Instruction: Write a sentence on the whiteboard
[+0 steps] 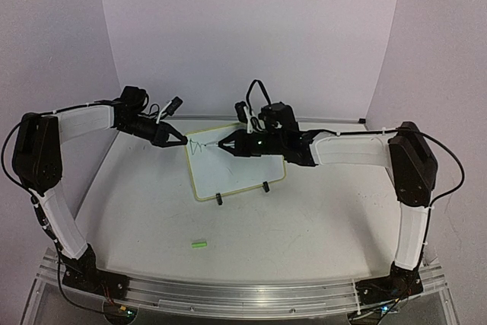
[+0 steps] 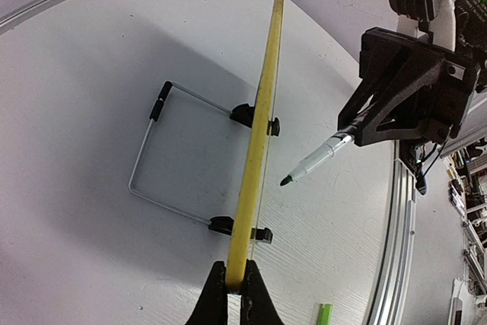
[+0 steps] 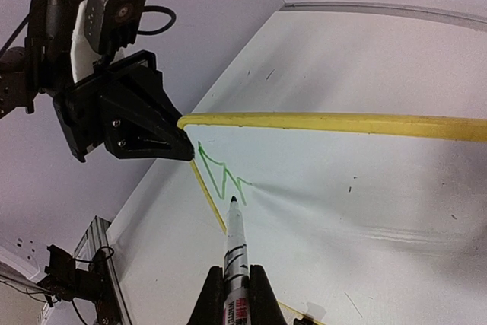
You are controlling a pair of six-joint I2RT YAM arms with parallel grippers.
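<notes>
The whiteboard (image 1: 236,165) stands on two black feet at mid-table, yellow-framed. My left gripper (image 1: 181,140) is shut on its upper left corner; in the left wrist view the jaws pinch the yellow frame edge (image 2: 251,180). My right gripper (image 1: 226,144) is shut on a white marker (image 3: 236,245), cap off, its dark tip just off the board face by the writing. A short green zigzag stroke (image 3: 221,173), the sentence's only mark, sits near the top left corner and shows faintly from above (image 1: 199,147). The marker also shows in the left wrist view (image 2: 316,159).
A small green marker cap (image 1: 199,243) lies on the table in front of the board, also in the left wrist view (image 2: 324,314). A wire stand (image 2: 156,165) props the board from behind. Walls enclose the back and sides.
</notes>
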